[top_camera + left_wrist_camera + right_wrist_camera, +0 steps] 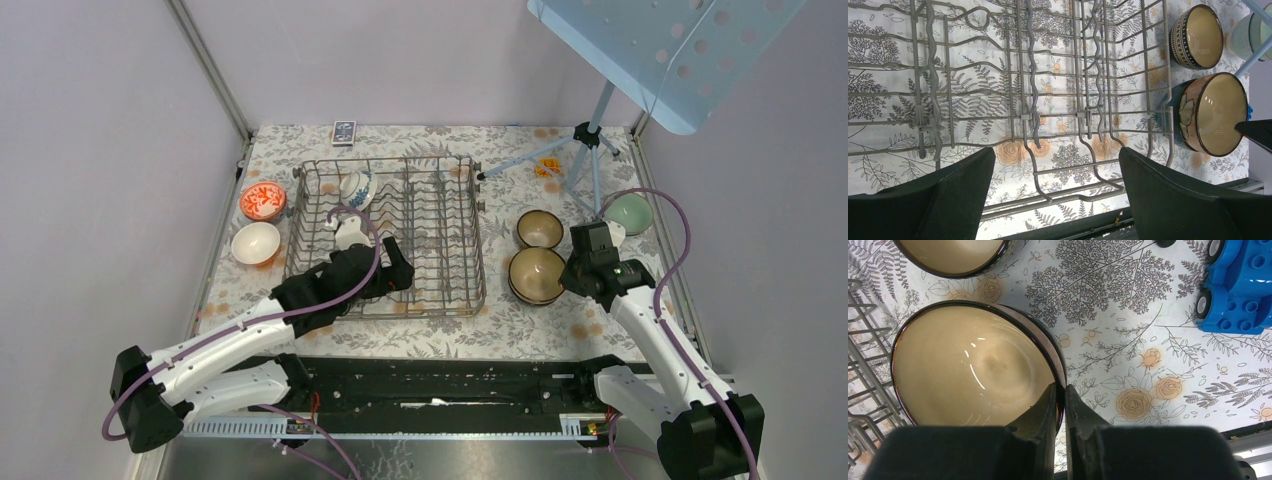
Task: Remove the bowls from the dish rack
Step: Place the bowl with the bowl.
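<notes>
The grey wire dish rack (pixel 440 240) stands mid-table. A blue-and-white bowl (pixel 356 187) leans among the tines at its back left. My left gripper (pixel 398 272) hovers over the rack's front part, open and empty; in the left wrist view the gripper (pixel 1057 170) has its jaws wide apart above bare rack wires (pixel 1023 90). My right gripper (pixel 578 272) is shut on the right rim of a brown bowl with a cream inside (pixel 537 273), right of the rack. The right wrist view shows the gripper (pixel 1060 390) pinching that bowl's (pixel 973 365) rim.
A second brown bowl (pixel 540 228) and a green bowl (pixel 630 212) sit behind the held one. A red bowl (pixel 263 200) and a white bowl (pixel 256 242) sit left of the rack. A blue toy car (pixel 1238 285), a tripod stand (pixel 590 140) and a small box (pixel 343 131) are nearby.
</notes>
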Tool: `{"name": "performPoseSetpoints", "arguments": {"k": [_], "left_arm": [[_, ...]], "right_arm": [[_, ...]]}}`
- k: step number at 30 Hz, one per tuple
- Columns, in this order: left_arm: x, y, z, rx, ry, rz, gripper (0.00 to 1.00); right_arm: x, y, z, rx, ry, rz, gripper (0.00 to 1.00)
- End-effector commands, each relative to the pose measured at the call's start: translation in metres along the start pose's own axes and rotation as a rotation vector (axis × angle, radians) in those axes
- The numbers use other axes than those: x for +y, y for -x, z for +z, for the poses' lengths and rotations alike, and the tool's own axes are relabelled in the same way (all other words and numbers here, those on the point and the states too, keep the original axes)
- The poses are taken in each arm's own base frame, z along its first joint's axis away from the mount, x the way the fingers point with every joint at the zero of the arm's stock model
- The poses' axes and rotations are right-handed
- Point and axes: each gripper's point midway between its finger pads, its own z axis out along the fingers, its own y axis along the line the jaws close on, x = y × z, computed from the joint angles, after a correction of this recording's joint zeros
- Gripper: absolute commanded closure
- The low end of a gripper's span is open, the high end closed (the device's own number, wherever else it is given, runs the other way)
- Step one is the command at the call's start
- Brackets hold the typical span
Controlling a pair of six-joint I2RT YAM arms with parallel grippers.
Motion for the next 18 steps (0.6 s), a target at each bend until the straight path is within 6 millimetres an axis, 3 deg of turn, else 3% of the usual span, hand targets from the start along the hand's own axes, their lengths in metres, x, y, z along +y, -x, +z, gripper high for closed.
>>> {"name": "performPoseSetpoints", "arguments": {"k": [1, 13, 18], "left_arm": [[-0.010, 0.006, 0.002, -0.021, -0.034, -0.029, 0.01], [-0.009, 0.006, 0.001, -0.025, -0.034, -0.023, 0.01], [-0.009, 0.016, -0.003, -0.054, -0.027, 0.000, 0.01]], "right_arm": [[0.005, 0.002, -0.001, -0.008, 0.026, 0.037, 0.86], [0.006, 0.007, -0.008, -0.013, 0.025, 0.041, 0.54], [0.014, 0.039, -0.044, -0.096, 0.069, 0.018, 0.38]]}}
